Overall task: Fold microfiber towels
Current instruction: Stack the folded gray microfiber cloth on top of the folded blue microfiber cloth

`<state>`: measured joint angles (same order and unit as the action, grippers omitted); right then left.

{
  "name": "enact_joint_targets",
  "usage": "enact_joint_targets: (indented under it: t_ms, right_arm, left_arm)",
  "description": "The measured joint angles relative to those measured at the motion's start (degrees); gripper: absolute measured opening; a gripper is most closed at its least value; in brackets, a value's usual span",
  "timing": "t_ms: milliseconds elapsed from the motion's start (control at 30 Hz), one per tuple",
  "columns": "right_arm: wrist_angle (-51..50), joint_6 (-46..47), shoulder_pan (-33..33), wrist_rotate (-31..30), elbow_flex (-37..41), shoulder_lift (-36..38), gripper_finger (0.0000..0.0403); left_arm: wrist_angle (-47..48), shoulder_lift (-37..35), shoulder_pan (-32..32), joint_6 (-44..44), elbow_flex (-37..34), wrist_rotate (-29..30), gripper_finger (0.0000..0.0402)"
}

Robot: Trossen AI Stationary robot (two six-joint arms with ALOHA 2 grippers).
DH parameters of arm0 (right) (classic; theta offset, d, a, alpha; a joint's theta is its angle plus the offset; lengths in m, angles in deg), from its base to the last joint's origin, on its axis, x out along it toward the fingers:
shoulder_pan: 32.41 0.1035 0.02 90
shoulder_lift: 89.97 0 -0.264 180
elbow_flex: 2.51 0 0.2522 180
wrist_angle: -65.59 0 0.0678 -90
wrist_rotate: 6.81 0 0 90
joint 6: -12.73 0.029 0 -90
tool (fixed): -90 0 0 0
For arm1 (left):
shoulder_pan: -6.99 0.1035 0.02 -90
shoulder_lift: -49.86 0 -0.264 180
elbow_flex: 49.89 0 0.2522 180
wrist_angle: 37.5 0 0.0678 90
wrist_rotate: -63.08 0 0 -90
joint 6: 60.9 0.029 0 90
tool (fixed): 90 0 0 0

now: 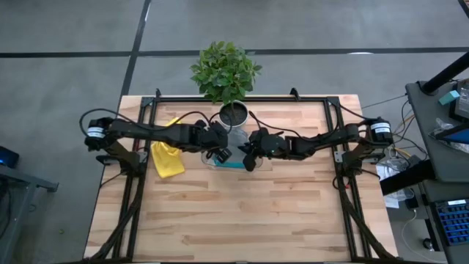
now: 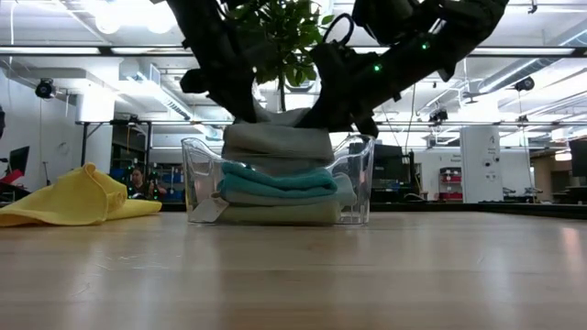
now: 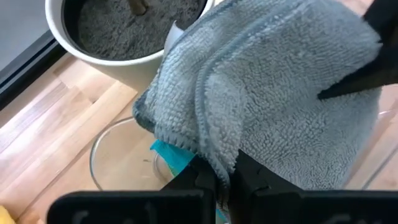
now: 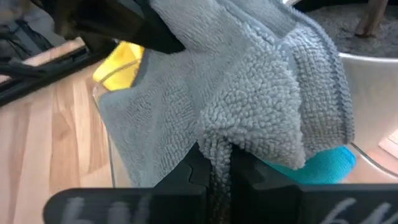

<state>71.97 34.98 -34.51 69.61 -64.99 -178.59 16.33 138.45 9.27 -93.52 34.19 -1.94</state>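
Note:
A folded grey towel [image 2: 277, 142] sits on top of a stack in the clear plastic tray [image 2: 358, 183], above a teal towel [image 2: 280, 179] and a sage green one [image 2: 275, 213]. My left gripper [image 1: 220, 152] and my right gripper [image 1: 248, 155] meet over the tray, each shut on the grey towel, as the left wrist view [image 3: 280, 93] and right wrist view [image 4: 236, 93] show. A crumpled yellow towel [image 1: 167, 158] lies on the table left of the tray. A light blue towel cannot be told apart in the stack. My left gripper pinches a folded, hemmed edge of the grey towel [image 3: 219, 152] between its two fingers, several layers thick. It comes slanting down from the table's left. The towel's underside lies on the teal towel in the tray. My right gripper pinches a gathered fold of the grey towel [image 4: 219, 146] between its two fingers, several layers thick. It comes slanting down from the table's right. The towel bulges above the fingers, and the teal towel [image 4: 323, 165] shows beneath it.
A white pot [image 1: 234, 114] with a leafy plant [image 1: 225, 70] stands just behind the tray, close to both grippers. Black frame rails [image 1: 139, 139] run along the table's left and right sides. Bare wood [image 1: 242, 213] stretches toward the near edge.

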Motion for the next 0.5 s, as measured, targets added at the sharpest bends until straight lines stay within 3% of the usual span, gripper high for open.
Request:
enact_joint_targets:
  t_ms: [500]
  right_arm:
    - [-7.0,0.2,0.1,0.0,-3.5,-0.4,0.0017]
  left_arm:
    - [-0.8,4.1,0.0,0.0,-0.5,0.8,0.0001]
